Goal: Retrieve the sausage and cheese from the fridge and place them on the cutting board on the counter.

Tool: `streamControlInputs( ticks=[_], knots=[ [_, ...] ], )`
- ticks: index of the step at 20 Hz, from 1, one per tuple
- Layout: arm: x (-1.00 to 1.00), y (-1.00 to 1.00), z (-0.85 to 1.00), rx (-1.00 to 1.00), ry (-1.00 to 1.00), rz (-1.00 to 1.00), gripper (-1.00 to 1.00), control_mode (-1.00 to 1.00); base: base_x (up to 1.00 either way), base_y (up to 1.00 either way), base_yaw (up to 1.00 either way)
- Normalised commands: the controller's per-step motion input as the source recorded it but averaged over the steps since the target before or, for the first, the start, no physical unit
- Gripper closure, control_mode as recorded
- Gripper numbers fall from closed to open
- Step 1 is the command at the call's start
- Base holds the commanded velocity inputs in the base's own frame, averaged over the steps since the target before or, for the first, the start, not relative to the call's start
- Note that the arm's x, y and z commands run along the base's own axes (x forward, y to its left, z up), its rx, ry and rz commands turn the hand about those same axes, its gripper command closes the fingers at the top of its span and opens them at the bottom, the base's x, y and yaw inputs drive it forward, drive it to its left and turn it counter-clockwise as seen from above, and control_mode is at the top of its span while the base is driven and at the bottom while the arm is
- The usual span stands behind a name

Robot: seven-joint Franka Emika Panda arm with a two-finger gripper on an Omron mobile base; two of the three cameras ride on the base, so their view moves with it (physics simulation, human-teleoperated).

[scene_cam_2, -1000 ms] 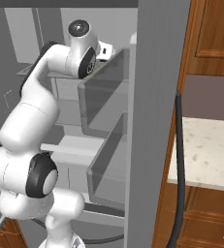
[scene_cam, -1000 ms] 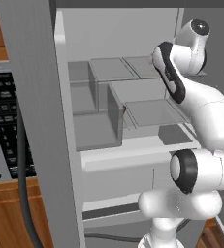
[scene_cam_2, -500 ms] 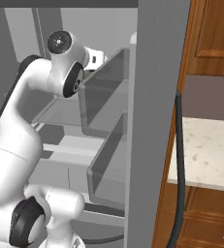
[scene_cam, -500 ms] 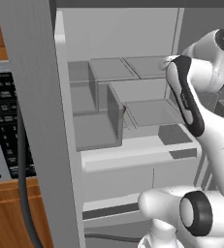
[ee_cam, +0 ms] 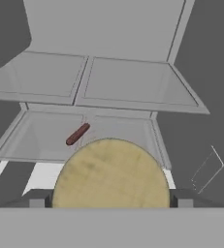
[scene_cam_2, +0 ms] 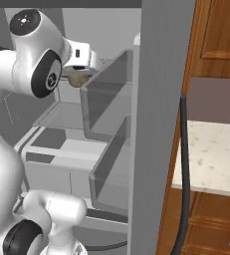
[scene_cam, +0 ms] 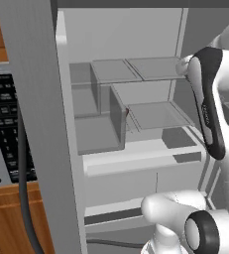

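Note:
My gripper (ee_cam: 109, 201) is shut on the cheese (ee_cam: 111, 174), a pale yellow round chunk that sits between the two fingertips (ee_cam: 36, 199). From the right base view the cheese (scene_cam_2: 77, 79) hangs under the white hand, with the gripper (scene_cam_2: 75, 77) in front of the open fridge (scene_cam_2: 156, 99) beside the door bins. The sausage (ee_cam: 77, 134), a small dark red stick, lies on a glass shelf below and beyond the cheese. A red speck of the sausage (scene_cam: 127, 111) shows at a bin edge. The counter (scene_cam_2: 211, 159) lies right of the fridge. The cutting board is out of view.
Clear door bins (scene_cam_2: 106, 94) stand close to the right of the hand. Glass shelves (scene_cam: 136, 69) and a grey bin (scene_cam: 98, 131) fill the fridge interior. The grey door edge (scene_cam: 36, 109) with its dark handle (scene_cam: 24, 188) stands at the left, with a black oven panel (scene_cam: 4, 124) behind it.
The arm has swung back from the shelves toward the base, and the hand has drifted left and slightly down in the right base view. The jaws have kept the same spread.

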Motion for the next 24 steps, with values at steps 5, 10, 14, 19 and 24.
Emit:
streamControlInputs(
  ticks=[5, 10, 14, 19, 24],
  knots=[
    [-0.91, 0.24, -0.59, -0.06, -0.12, 0.0, 1.0, -1.0, 0.0, 0.0, 0.0],
    [-0.4, 0.25, -0.11, -0.01, -0.01, 0.0, 1.0, -1.0, 0.0, 0.0, 0.0],
    [-0.35, 0.07, -0.01, 0.0, 0.0, 0.0, 1.0, -1.0, 0.0, 0.0, 0.0],
    [-0.27, 0.18, 0.0, -0.01, 0.0, 0.0, 1.0, -1.0, 0.0, 0.0, 0.0],
    [-0.36, 0.22, -0.02, -0.01, 0.01, 0.0, 1.0, -1.0, 0.0, 0.0, 0.0]
  ],
)
